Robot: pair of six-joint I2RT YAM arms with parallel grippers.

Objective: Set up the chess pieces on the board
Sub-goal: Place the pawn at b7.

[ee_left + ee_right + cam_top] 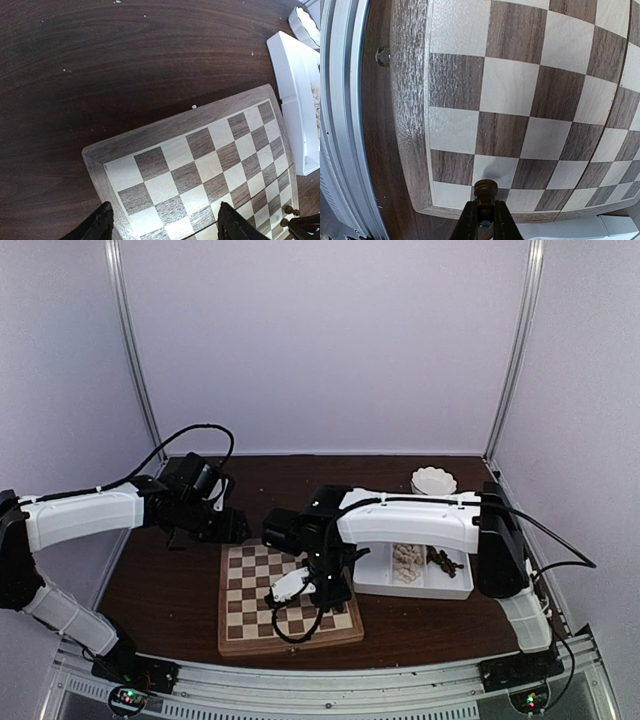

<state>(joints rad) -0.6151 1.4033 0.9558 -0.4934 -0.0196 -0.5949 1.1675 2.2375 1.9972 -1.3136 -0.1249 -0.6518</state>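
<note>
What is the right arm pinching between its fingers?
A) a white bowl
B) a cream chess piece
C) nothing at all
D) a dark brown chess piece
D: the right wrist view shows the right gripper shut on a dark brown chess piece over the board.

1. The right arm [400, 522] is covering the right side of the board [245, 590] in the top view, hiding the squares beneath.
2. The fingers of the right gripper [485, 206] are hiding all but the knobbed top of a dark piece [485, 189], so its kind is not showing.
3. The bottom edge is cutting off the fingers of the left gripper [165, 212].
4. The pieces [405, 562] heaped in the white tray [374, 578] are showing too small to tell apart.
</note>
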